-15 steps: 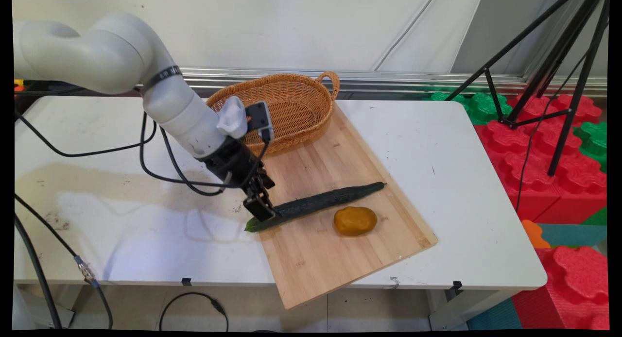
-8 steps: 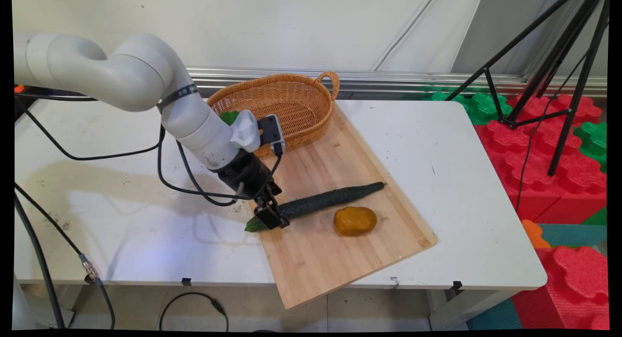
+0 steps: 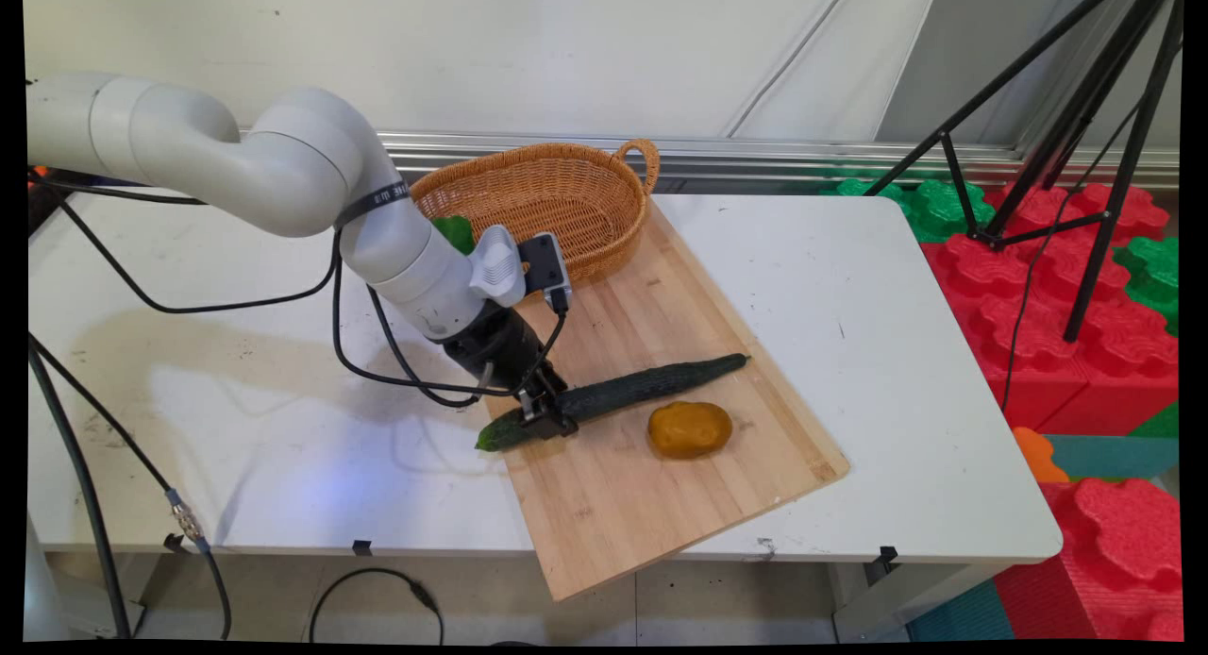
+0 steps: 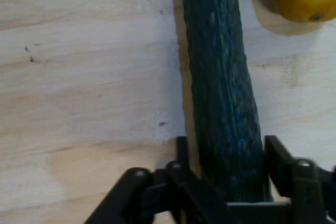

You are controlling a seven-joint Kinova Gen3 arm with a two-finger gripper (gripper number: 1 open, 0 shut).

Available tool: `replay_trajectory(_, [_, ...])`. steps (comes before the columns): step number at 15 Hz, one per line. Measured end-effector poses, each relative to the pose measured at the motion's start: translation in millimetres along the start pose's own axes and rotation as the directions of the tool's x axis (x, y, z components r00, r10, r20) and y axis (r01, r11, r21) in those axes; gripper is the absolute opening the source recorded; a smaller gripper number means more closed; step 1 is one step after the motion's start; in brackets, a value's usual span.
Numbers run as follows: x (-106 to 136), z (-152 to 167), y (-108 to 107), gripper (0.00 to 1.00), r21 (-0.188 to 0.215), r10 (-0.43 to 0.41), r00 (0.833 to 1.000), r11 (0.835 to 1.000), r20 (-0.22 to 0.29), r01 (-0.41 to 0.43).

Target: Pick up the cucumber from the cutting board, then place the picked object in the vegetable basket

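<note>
Where a long dark green cucumber (image 3: 613, 396) lies slantwise across a wooden cutting board (image 3: 651, 504) on the white table (image 3: 897, 353), its left end juts just past the board's left edge. The black gripper (image 3: 547, 416) is down over that end, one finger (image 4: 182, 153) on each side of the cucumber, close against it, though whether they press it cannot be told. A yellow-brown potato (image 3: 690, 429) sits just beside the cucumber, and a wicker basket (image 3: 566, 178) stands at the board's far end.
</note>
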State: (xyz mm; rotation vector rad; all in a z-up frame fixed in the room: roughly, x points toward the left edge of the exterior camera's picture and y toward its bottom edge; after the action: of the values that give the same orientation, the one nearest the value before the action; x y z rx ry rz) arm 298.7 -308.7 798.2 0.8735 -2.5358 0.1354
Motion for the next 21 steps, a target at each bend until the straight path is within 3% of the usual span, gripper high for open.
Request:
replay_trajectory(11, [-6.4, -13.7, -2.2, 0.00, -0.015, -0.032, 0.999, 0.999, -0.030, 0.032])
replay_trajectory(21, [-15.5, -87.5, 0.8, 0.00, -0.057, -0.036, 0.992, 0.998, -0.117, 0.030])
